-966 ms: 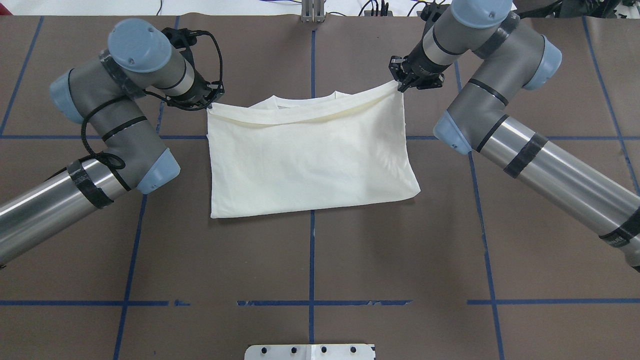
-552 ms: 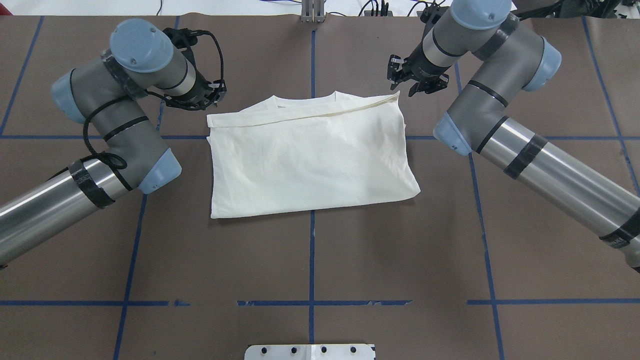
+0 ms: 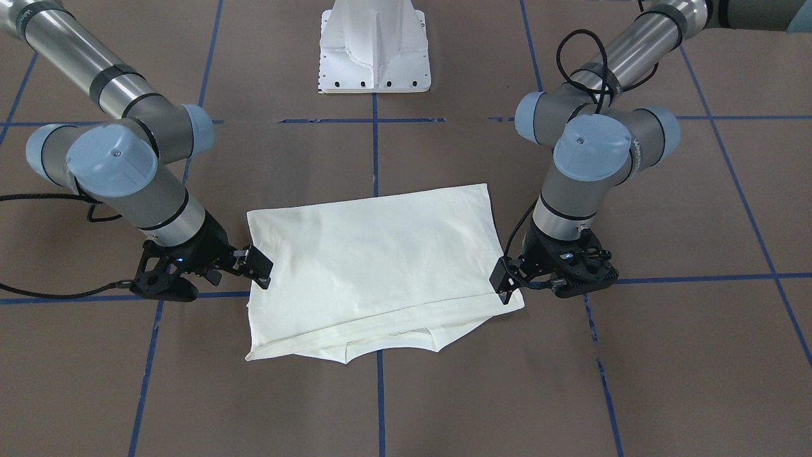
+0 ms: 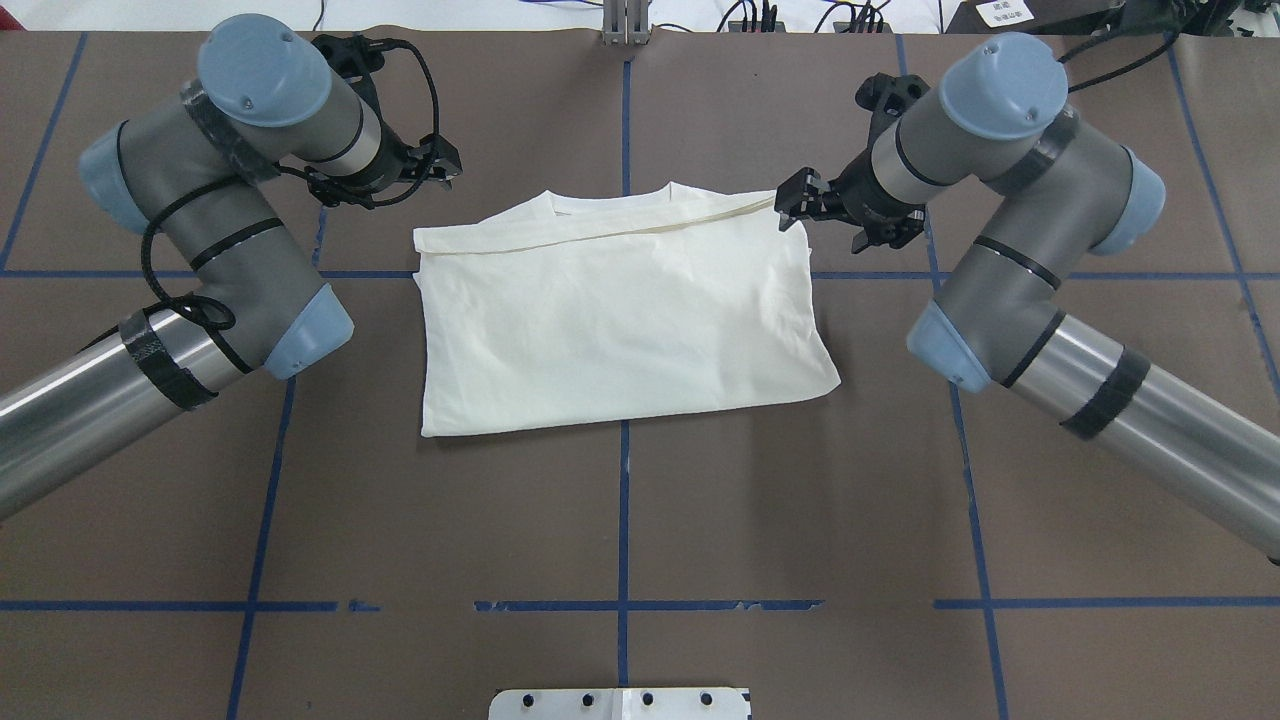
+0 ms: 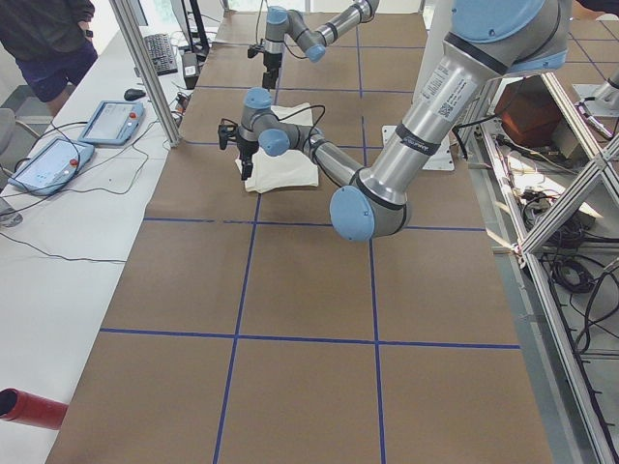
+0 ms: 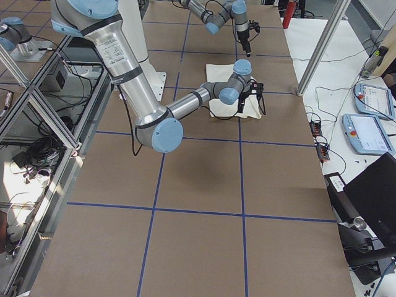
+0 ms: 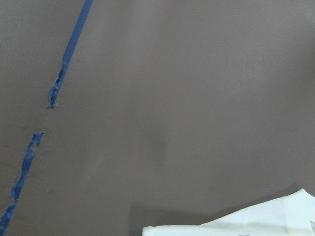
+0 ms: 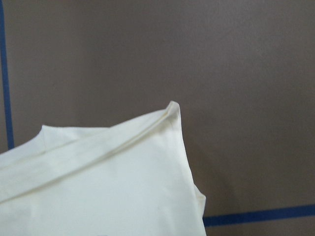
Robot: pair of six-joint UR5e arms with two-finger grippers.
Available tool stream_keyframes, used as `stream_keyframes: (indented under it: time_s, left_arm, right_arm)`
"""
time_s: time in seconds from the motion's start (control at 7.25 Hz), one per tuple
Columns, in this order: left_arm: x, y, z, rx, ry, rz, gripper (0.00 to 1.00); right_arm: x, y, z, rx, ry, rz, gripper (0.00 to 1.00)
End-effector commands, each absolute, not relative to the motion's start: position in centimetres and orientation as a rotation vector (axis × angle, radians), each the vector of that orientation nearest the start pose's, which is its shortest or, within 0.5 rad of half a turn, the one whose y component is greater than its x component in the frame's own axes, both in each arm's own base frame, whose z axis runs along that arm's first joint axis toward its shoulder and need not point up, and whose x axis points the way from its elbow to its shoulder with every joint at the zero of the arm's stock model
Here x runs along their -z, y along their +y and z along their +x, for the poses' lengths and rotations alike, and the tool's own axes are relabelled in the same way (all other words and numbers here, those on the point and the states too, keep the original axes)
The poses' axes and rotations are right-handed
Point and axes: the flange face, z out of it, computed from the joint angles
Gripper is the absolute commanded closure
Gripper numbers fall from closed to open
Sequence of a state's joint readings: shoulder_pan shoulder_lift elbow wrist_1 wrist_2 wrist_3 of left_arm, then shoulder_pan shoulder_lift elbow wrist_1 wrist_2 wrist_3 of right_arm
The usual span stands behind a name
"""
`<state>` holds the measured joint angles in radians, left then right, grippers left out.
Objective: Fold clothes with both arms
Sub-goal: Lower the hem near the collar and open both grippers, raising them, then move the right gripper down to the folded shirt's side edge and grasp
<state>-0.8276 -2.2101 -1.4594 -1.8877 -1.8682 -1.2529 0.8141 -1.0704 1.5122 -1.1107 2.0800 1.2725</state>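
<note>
The cream T-shirt lies folded and flat on the brown table, plain side up, with its collar at the far edge. It also shows in the front view. My left gripper is open and empty, just off the shirt's far left corner; it also shows in the front view. My right gripper is open and empty at the far right corner, seen in the front view too. The left wrist view shows one shirt corner, and the right wrist view shows the other.
Blue tape lines cross the brown table cover. The white pedestal base stands at the near edge. In the left side view, a side bench holds tablets, a person stands at its far end and a red cylinder lies at the bottom left.
Both grippers have let go of the shirt's lifted far edge, which now lies flat. The left gripper has drawn back from its corner; the right has moved beside its corner.
</note>
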Motion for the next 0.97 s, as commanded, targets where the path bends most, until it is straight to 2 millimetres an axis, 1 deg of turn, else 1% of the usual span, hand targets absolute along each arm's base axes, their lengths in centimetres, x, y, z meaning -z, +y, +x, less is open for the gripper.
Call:
stream_keyframes:
  time_s: [0.0,0.14,0.28,0.41,0.55,0.69,0.83]
  left_arm:
    - [-27.1,-59.6,40.4,0.355,0.863,0.222,0.01]
    - [-26.7,-59.4,40.1,0.359,0.869,0.224,0.01]
    - [-26.7,-59.4,40.1,0.359,0.869,0.224,0.01]
    - [-26.7,-59.4,40.1,0.359,0.869,0.224,0.01]
    - [-26.1,-59.2,40.0,0.352,0.88,0.23,0.01]
    - [-25.2,-58.8,39.6,0.349,0.897,0.24,0.01]
    - [-25.4,-58.6,39.4,0.346,0.897,0.239,0.01]
  right_arm:
    - [-37.2,-48.7,-41.8,-0.182,-0.98,0.044,0.02]
    - [-37.8,-47.3,-43.4,-0.167,-0.959,0.056,0.03]
    - [-38.0,-46.3,-44.5,-0.15,-0.953,0.048,0.06]
    - [-38.3,-45.7,-45.3,-0.138,-0.948,0.039,0.13]
    - [-38.4,-45.5,-45.2,-0.133,-0.949,0.031,0.27]
    - [-38.4,-45.5,-45.2,-0.128,-0.952,0.026,0.66]
    - [-38.5,-45.5,-45.2,-0.121,-0.951,0.024,0.93]
